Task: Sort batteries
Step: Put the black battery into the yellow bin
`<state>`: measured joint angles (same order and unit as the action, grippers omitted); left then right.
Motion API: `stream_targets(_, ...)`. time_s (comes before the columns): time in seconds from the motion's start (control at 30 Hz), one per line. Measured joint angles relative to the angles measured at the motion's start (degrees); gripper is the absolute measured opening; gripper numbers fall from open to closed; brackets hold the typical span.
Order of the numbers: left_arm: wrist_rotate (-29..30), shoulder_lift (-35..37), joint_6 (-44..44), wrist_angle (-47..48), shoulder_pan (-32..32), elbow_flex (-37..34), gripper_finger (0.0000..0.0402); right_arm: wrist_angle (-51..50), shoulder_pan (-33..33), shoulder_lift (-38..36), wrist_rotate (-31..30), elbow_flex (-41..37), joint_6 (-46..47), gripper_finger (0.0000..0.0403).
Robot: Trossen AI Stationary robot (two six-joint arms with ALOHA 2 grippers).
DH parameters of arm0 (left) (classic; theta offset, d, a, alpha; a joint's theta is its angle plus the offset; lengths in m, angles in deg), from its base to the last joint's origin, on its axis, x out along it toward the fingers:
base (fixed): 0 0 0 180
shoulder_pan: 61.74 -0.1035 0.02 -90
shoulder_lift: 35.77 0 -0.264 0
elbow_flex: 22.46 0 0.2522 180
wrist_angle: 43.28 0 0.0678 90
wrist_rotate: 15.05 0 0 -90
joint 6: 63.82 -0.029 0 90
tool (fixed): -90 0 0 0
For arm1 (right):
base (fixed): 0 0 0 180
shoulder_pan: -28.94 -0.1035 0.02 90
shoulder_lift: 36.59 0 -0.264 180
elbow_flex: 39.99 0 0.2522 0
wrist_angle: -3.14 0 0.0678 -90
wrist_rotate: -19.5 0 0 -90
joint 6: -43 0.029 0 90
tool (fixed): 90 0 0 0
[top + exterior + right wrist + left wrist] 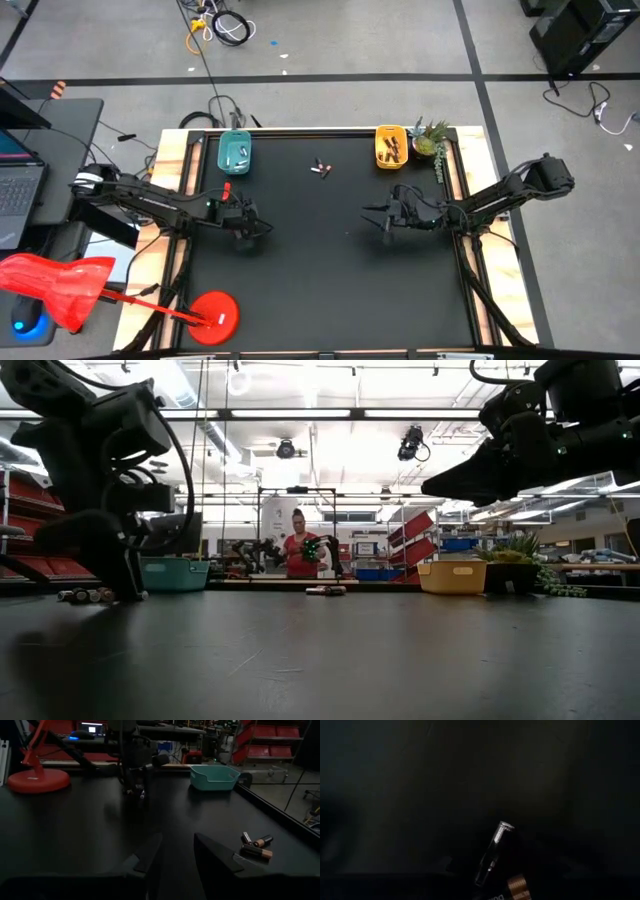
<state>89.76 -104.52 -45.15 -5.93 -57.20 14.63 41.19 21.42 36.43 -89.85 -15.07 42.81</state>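
Observation:
My left gripper (246, 230) points steeply down close over the black table (320, 290), left of centre, shut on a silvery battery (492, 854). A dark, copper-banded battery (517, 887) shows right beside it. My right gripper (385, 216) hovers open and nearly level right of centre, its fingers (150, 852) bare. Three loose batteries (320, 168) lie on their sides at the far middle; they also show in the right wrist view (257, 847). A few more batteries (85, 596) lie by the left gripper's tips in the low view. My left gripper holds the silvery battery by its rear part (482, 877), and its free end juts out past the fingers. Darkness hides the fingers and the place of contact. From the right wrist view the pale battery (142, 795) sits at the fingertips, just over the table. Whether the copper-banded battery is held too, I cannot tell.
A teal tray (234, 152) holding pale batteries and a yellow tray (390, 146) holding dark ones stand at the far edge. A small plant (431, 138) is beside the yellow tray. A red lamp base (215, 311) sits at the near left.

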Motion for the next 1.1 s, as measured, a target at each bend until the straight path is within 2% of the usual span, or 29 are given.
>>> stream_targets(0.2, -3.13, -0.02, -1.78, -0.75, -0.03, -0.05, 0.0023, 0.0, 0.0, 0.0, 0.0, 0.0, 0.0, 0.0122)
stream_targets(0.57, 1.65, -0.34, -3.32, -5.92, -0.02, -0.15, 0.0014, -0.01, 0.0, 0.0, -0.02, 0.0, -0.04, 0.0122)
stream_targets(0.67, 8.58, -0.33, -4.87, -5.31, -0.04, 2.45, 0.0006, -0.04, 0.0, 0.0, -0.02, 0.0, -0.04, 0.0122)
stream_targets(0.77, 22.35, 0.0, -3.15, 1.79, -1.12, 6.89, 0.0, -0.12, 0.0, 0.0, -0.02, 0.0, -0.04, 0.0122)
stream_targets(0.83, 28.97, 0.09, 0.66, 7.78, -4.3, 10.37, 0.0, -0.13, 0.0, 0.0, -0.02, 0.0, -0.04, 0.0122)
stream_targets(0.9, 30.07, 0.09, 2.29, 12.89, -7.89, 12.73, 0.0, -0.13, 0.0, 0.0, -0.02, 0.0, -0.04, 0.0122)
stream_targets(1.0, 29.23, 0.11, 1.85, 13.08, -11.64, 15.45, 0.0002, -0.15, 0.0, 0.0, -0.02, 0.0, -0.04, 0.0122)
stream_targets(1.1, 26.91, 0.09, 2.38, 14.17, -12.55, 18.14, 0.0009, -0.7, 0.0, 0.0, -0.02, 0.0, 0.23, 0.0122)
